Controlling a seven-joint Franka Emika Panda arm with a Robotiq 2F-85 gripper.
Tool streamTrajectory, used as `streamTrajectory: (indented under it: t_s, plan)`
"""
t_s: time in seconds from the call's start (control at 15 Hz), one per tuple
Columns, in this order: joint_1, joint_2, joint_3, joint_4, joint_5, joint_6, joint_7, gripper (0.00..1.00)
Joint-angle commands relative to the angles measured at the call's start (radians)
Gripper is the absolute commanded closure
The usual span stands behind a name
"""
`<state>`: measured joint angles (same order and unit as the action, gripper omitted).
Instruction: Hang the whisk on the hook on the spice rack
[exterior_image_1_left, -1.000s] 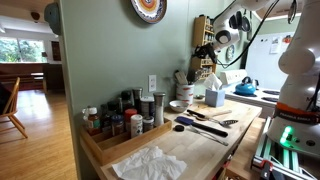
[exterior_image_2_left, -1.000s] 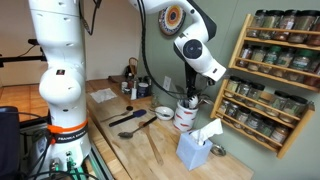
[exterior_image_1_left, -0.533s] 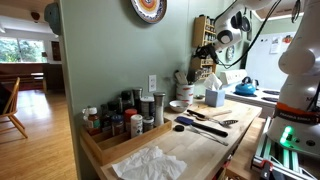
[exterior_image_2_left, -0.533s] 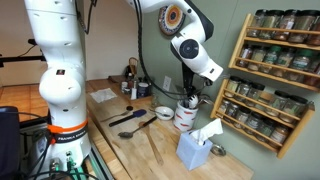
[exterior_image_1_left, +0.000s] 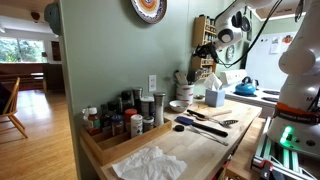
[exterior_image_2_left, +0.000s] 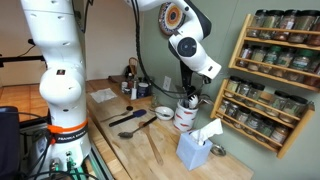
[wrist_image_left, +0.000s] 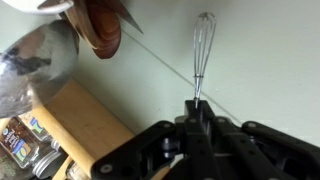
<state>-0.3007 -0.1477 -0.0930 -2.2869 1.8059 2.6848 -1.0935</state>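
Step in hand: carrying, grasp done. The gripper (wrist_image_left: 197, 108) has its fingers pressed together on the handle of the whisk (wrist_image_left: 203, 45). In the wrist view the whisk sticks straight out from the fingertips against the bare green wall. In an exterior view the gripper hangs just above the utensil crock (exterior_image_2_left: 185, 117), with the spice rack (exterior_image_2_left: 268, 80) beside it on the wall. I can't pick the whisk out there.

Next move, my call: swing over to the rack, line the handle end up with the hook, lower on, then release. I can't find the hook in any view, so that needs a closer look first.

The whisk is a slim metal balloon type with a narrow wire head and a thin straight handle. The handle end is hidden in the fingers, so I can't tell whether it has a hanging loop.
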Motion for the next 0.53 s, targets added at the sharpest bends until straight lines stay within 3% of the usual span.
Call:
streamTrajectory:
  t_s: [0.0,0.47]
  plan:
    - [0.004,-0.007,0.007,-0.009,0.032,0.005,-0.025,0.98]
    - [-0.001,0.01,0.006,0.013,0.045,0.011,-0.004,0.98]
